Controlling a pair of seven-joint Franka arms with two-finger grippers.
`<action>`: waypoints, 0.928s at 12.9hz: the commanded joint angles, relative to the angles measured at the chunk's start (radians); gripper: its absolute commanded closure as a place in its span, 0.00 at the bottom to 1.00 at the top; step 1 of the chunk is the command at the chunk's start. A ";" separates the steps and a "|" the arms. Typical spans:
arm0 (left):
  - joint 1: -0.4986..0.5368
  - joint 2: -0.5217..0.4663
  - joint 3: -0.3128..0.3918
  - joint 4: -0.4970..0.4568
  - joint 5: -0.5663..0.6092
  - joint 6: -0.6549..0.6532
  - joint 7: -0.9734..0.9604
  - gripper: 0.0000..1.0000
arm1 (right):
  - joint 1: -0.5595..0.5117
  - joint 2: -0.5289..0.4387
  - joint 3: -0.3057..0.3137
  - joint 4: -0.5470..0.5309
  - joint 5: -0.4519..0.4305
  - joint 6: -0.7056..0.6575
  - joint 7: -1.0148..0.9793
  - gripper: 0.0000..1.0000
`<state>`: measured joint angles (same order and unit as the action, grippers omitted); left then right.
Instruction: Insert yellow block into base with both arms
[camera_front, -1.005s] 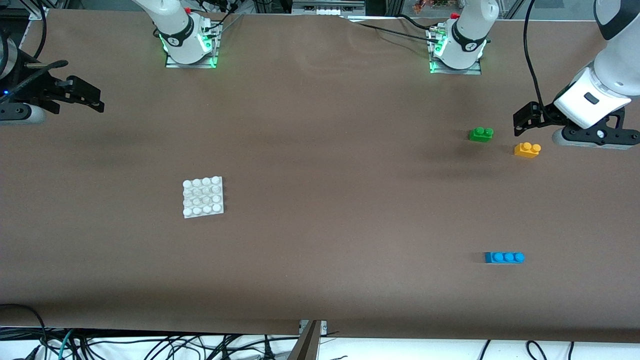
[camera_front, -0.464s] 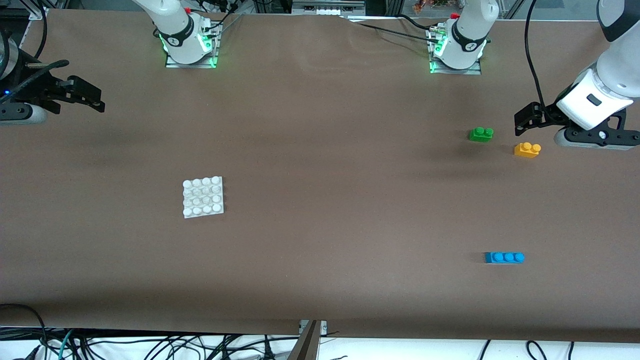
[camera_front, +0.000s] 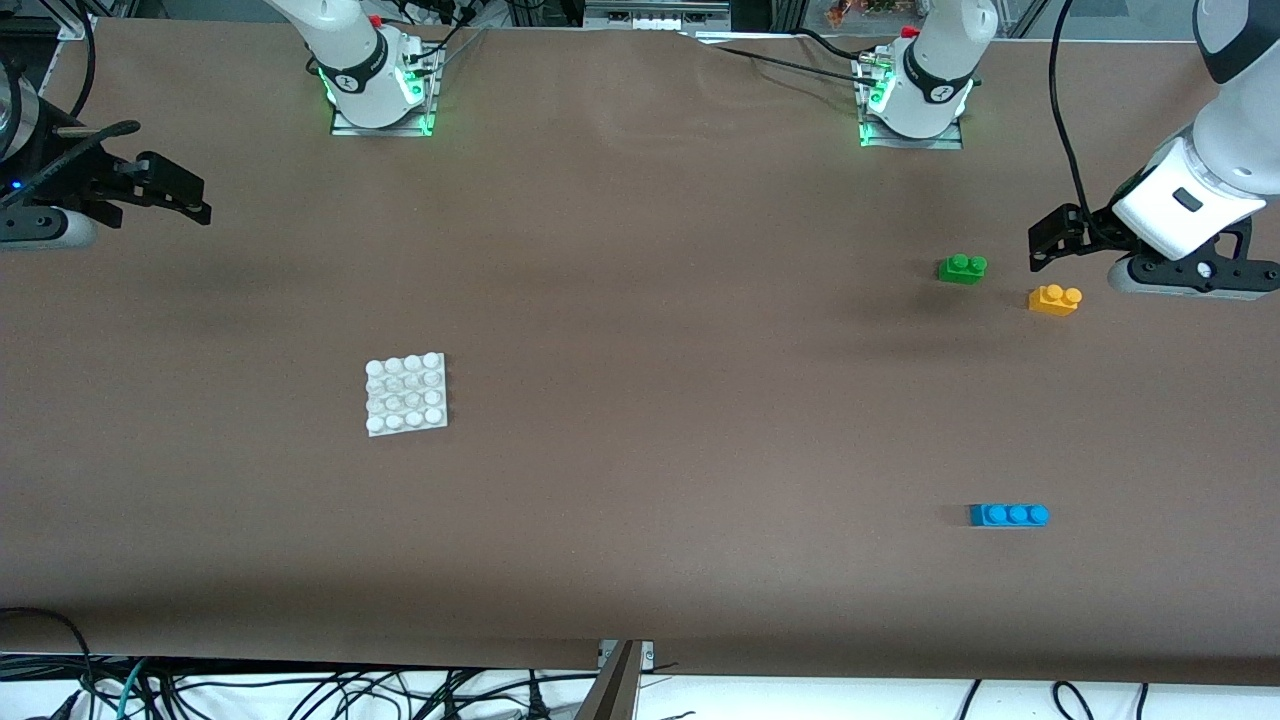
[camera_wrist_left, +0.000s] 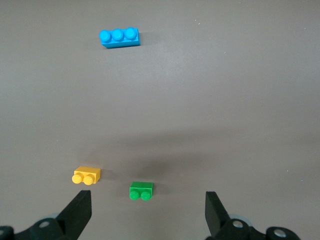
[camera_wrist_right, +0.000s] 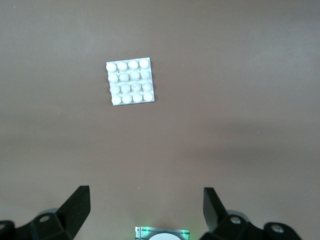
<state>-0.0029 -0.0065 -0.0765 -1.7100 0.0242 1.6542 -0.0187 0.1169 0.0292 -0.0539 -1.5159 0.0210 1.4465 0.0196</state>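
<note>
The yellow block lies on the brown table toward the left arm's end, beside a green two-stud brick. My left gripper hangs open and empty in the air well above these two bricks. In the left wrist view, the left gripper is open, with the yellow block by one finger and the green brick between the fingers, both well below. The white base lies toward the right arm's end. My right gripper is raised, open and empty at that end. In the right wrist view, the right gripper is open, and the base lies on the table some way off from it.
A blue three-stud brick lies nearer the front camera than the yellow block, and shows in the left wrist view. The arm bases with green lights stand along the table's back edge. Cables hang below the front edge.
The left arm's wrist has not moved. The bricks, the base and the right gripper have not moved.
</note>
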 joint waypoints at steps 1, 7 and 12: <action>0.000 -0.010 0.004 -0.007 -0.030 -0.007 0.003 0.00 | -0.013 -0.015 0.014 -0.017 -0.015 0.006 -0.017 0.00; 0.000 -0.010 0.006 -0.007 -0.030 -0.008 0.008 0.00 | -0.013 -0.015 0.014 -0.017 -0.015 0.003 -0.007 0.00; 0.000 -0.010 0.006 -0.007 -0.030 -0.008 0.010 0.00 | -0.013 -0.015 0.014 -0.015 -0.013 0.002 -0.001 0.00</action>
<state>-0.0029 -0.0064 -0.0764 -1.7100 0.0242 1.6521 -0.0187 0.1169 0.0292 -0.0539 -1.5164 0.0209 1.4462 0.0198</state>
